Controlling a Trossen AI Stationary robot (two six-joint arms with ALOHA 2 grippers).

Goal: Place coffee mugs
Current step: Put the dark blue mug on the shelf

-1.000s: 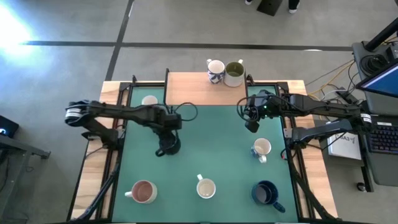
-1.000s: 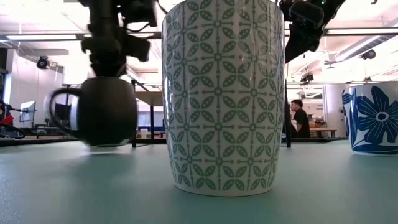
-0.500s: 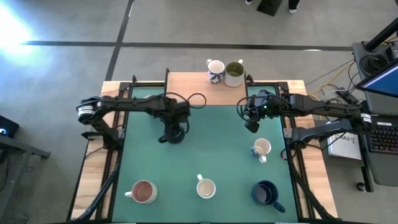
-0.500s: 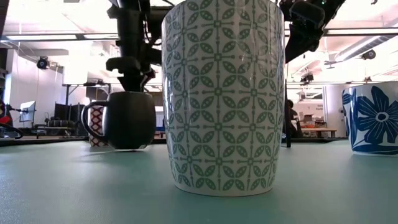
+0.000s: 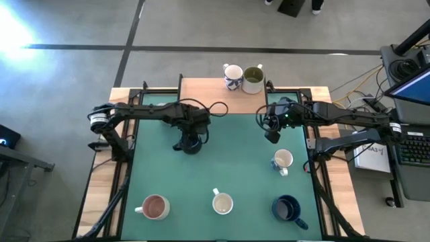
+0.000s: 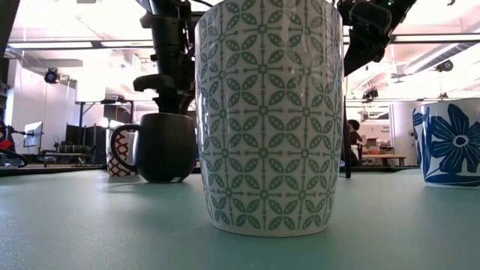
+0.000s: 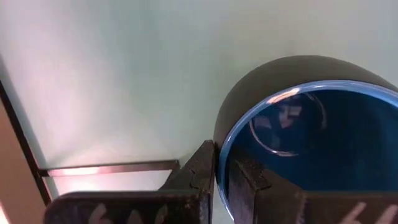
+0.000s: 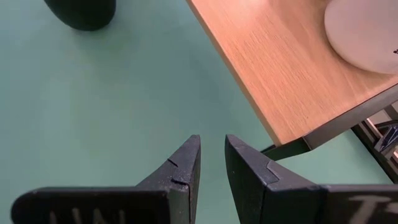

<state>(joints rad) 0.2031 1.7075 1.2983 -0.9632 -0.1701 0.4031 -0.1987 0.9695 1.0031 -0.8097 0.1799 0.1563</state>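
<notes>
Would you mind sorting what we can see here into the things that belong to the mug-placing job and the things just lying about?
Part of the job:
- dark mug, rim gripped by the left end effector
- two mugs on the wooden shelf
- pink-lined mug
- white mug
- dark blue mug
- mug by the right arm

Just lying about:
- cables
- keyboard

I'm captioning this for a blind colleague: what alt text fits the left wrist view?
The left tool is clamped on the rim of a dark ceramic mug with a glossy blue inside, one finger outside the wall and one inside. The mug stands over the pale green table mat.
</notes>
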